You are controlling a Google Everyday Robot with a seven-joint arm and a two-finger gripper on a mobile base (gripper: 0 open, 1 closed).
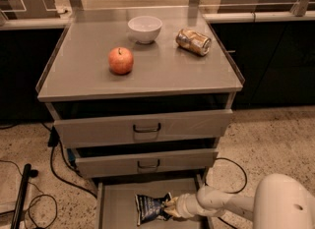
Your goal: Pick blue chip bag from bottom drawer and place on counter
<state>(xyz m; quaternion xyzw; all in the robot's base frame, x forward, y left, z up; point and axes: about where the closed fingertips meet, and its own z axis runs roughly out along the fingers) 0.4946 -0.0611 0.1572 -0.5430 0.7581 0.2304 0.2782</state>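
The blue chip bag (151, 207) lies crumpled on the flat grey floor of the bottom drawer (117, 204), which is pulled out at the foot of the cabinet; the bag sits near the middle of the tray. The hand (171, 207) is down in the drawer, right against the bag's right edge, at the end of a white arm (224, 204) that reaches in from the lower right. It looks to be in contact with the foil, but whether it is open or has closed on the bag I cannot tell from this angle. Above, the middle drawer (147, 163) and the top drawer (142, 127) each stand slightly out, showing their dark loop handles. On the table (167, 73) that tops the cabinet are a red apple (121, 60) near the middle left, a white bowl (144, 28) behind it, and a crushed metallic can (194, 42) lying on its side to the bowl's right. Black cables (59, 169) trail over the speckled floor left of the cabinet
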